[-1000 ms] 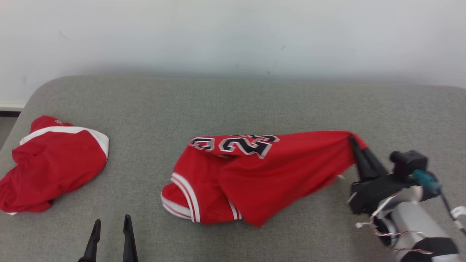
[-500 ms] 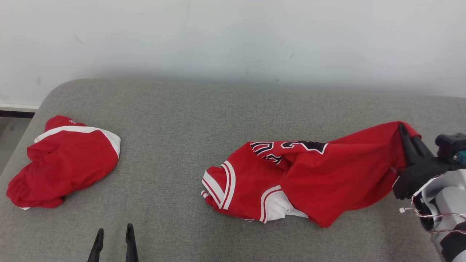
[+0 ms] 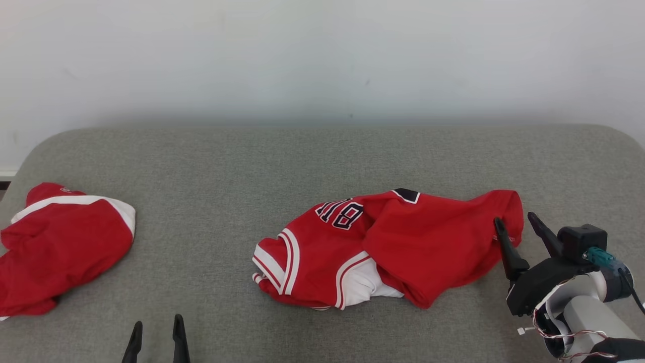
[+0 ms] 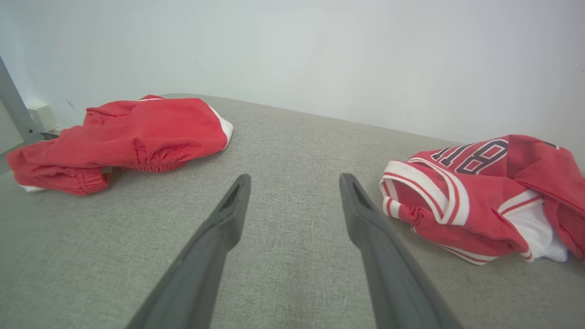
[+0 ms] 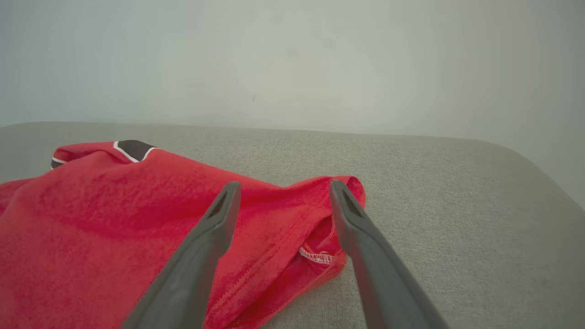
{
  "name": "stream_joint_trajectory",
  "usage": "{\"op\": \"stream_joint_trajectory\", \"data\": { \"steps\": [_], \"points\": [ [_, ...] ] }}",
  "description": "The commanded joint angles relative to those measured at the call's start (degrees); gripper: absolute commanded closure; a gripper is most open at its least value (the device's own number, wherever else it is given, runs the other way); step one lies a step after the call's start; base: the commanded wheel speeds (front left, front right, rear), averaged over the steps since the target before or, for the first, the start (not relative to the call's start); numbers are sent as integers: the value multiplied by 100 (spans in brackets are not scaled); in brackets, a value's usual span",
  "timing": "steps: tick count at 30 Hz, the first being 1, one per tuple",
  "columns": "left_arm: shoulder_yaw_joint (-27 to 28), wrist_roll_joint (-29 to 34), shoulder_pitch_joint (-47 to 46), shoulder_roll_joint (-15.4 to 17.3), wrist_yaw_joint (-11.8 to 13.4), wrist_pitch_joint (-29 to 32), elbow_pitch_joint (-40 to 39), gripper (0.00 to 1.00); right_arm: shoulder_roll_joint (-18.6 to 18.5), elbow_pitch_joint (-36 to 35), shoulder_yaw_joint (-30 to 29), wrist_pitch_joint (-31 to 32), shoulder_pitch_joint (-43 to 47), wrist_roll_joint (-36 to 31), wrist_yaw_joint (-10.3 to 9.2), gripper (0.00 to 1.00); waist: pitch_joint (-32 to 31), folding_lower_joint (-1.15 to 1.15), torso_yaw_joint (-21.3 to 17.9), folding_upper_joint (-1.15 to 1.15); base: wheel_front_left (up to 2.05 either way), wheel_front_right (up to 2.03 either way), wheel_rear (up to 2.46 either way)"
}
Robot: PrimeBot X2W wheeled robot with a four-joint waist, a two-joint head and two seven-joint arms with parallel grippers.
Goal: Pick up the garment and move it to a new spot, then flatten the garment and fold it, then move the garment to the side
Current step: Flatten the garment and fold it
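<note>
Broadly, a grey woven surface [image 3: 211,166] with rounded corners runs back to a plain pale wall [image 3: 322,55]. The red jersey [image 3: 428,242] lies crumpled right of centre, with white-striped trim and some dark lettering showing, and its hem end points towards the right gripper [image 3: 514,218]. Half a second ago that gripper was clamped on the hem and held it raised off the fabric. Now its fingers stand apart and the hem has dropped onto the surface, just ahead of them. The left gripper [image 3: 157,321] sits low at the near edge as before, fingers spread and holding nothing. A second red garment [image 3: 60,242] lies bunched at the far left edge. Bare grey fabric stretches between the two garments, behind the jersey up to the wall, and right of the hem out to the rounded corner.
</note>
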Motion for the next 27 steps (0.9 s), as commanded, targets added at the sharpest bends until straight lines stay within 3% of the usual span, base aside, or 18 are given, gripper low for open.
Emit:
{"op": "stream_joint_trajectory", "data": {
  "steps": [1, 9, 16, 21, 27],
  "points": [
    [-20, -53, -32, -5, 12, -13, -6, 0, 40, -70, -37, -45, 117, 25, -13, 0, 24, 0, -163, 0, 0, 0, 0],
    [-42, -5, -119, -4, 38, -13, -53, 0, 371, -1310, -975, -48, 819, -526, -13, 0, 71, 0, -385, 0, 0, 0, 0],
    [-73, 27, -170, -5, 38, -13, -50, 0, 1286, -3051, -1888, -49, 1927, -1538, -13, 0, 122, 0, -413, 0, 0, 0, 0],
    [-155, 63, -281, -4, -46, -13, -33, 0, 1722, -3509, -2200, -50, 2332, -1637, -13, 0, 191, 0, -380, 0, 0, 0, 0],
    [-494, 118, -475, -4, -253, -13, 127, 0, 1924, -3601, -2259, -50, 2651, -1689, -13, 0, 251, 0, -348, 0, 0, 0, 0]
  ]
}}
